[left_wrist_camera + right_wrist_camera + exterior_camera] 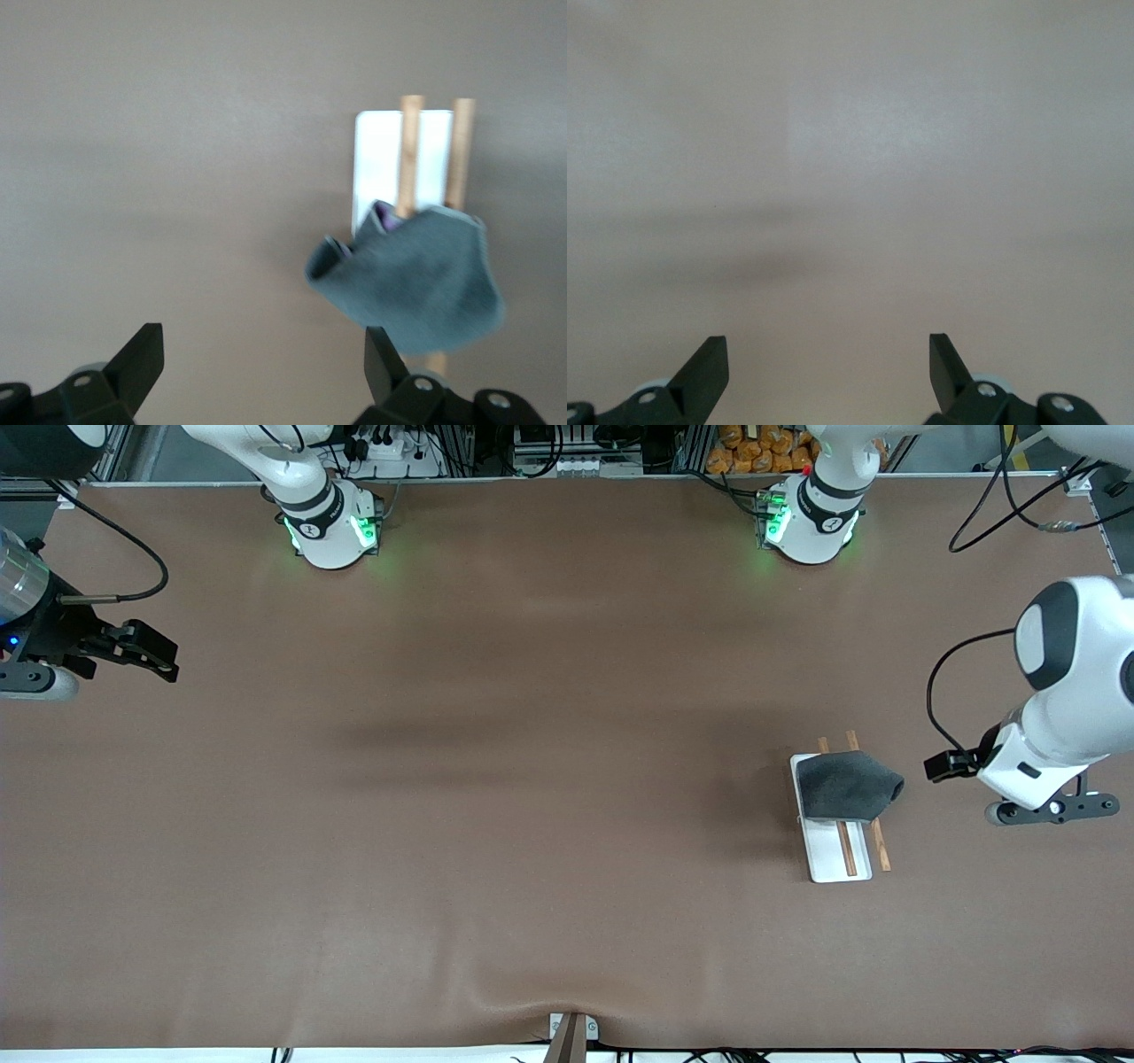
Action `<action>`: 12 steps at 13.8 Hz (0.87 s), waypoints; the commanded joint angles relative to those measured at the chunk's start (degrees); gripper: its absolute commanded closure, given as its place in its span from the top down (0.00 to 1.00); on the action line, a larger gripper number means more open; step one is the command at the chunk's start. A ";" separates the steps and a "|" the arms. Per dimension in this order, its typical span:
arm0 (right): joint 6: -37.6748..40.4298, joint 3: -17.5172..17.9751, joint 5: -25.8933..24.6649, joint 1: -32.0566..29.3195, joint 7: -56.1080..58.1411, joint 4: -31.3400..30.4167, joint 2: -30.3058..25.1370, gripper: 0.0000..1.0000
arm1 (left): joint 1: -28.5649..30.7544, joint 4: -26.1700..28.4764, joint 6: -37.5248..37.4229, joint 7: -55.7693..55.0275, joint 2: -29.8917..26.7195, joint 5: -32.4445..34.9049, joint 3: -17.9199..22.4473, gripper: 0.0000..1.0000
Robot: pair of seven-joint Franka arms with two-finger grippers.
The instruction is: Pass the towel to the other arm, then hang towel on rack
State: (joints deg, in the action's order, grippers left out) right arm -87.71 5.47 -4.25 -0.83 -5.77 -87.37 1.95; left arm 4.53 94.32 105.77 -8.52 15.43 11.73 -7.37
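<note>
The dark grey towel (846, 784) hangs draped over the rack's two wooden bars (850, 849), which stand on a white base (833, 864) toward the left arm's end of the table. In the left wrist view the towel (416, 283) covers the bars (410, 150), and a bit of its purple underside shows at the fold. My left gripper (946, 765) is open and empty in the air beside the towel, apart from it; its wrist view (261, 341) shows bare table between its fingers. My right gripper (151, 651) is open and empty over the right arm's end of the table (828, 345).
The two arm bases (332, 527) (806, 522) stand along the table's edge farthest from the front camera. A black cable (939, 691) loops off the left wrist. A small clamp (571, 1032) sits at the table edge nearest the front camera.
</note>
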 commanded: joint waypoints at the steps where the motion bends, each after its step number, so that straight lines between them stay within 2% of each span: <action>1: 0.96 -0.02 0.56 -0.13 0.41 1.15 0.51 1.00 | 0.30 -4.40 -6.17 1.23 -0.92 -1.53 -2.03 1.00; 5: 0.78 -0.02 0.56 -0.13 0.41 1.24 0.60 1.00 | 0.21 -5.90 -10.74 0.70 -6.19 -3.55 -4.75 1.00; 8: 0.78 -0.02 0.56 -0.22 0.41 1.24 0.60 1.00 | 0.21 -10.98 -17.50 0.17 -7.08 -8.02 -4.93 1.00; 12: 0.79 -0.02 1.87 -0.48 0.41 1.24 0.60 1.00 | 0.21 -11.18 -18.49 0.00 -11.64 -8.83 -5.90 1.00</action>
State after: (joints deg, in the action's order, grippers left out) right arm -87.63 5.45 -3.99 -0.84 -5.77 -87.37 2.00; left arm 4.44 83.14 88.41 -8.53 5.83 4.03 -12.48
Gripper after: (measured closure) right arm 0.000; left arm 0.000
